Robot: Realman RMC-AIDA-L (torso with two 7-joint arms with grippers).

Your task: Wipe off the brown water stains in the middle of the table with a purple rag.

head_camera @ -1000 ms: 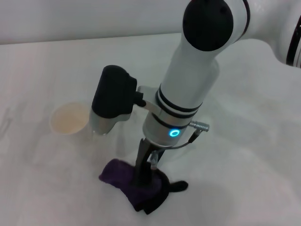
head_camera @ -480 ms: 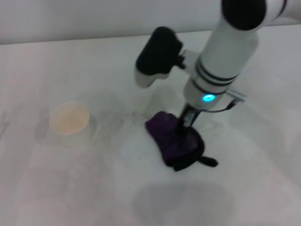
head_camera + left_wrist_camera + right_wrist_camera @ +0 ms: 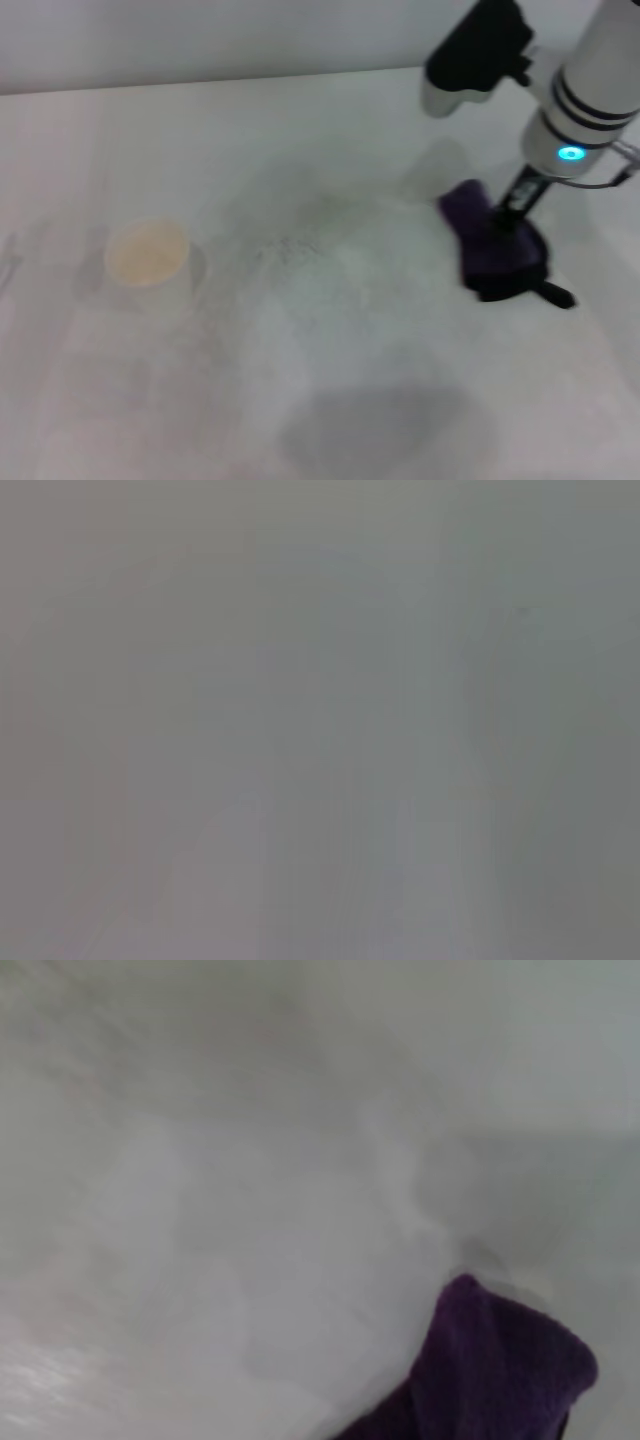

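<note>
Table: white tabletop (image 3: 330,400) fills the head view, with a pale wall along its far edge; faint grey specks show near the middle.
Purple rag: dark purple rag (image 3: 488,243) lies bunched on the right side of the table, its black edging and short black loop tab pointing toward the near right. In the right wrist view, 1 purple fold (image 3: 495,1375) shows against the white surface.
Right gripper: right gripper (image 3: 512,212) comes down from the white right arm, which shows a lit blue ring, and its dark fingers are clamped on the top of the rag, moving it to the right across the table.
Left gripper: not seen in the head view; the left wrist view shows only a flat grey blur, so where it is and how its fingers stand cannot be told.
Brown water stains: no clear tan blotch can be made out on the table; the middle shows only faint grey specks (image 3: 290,245) and a dull smear.
Paper cup: 1 white paper cup (image 3: 148,262) with a tan inside stands upright on the left side of the table, well apart from the rag.
</note>
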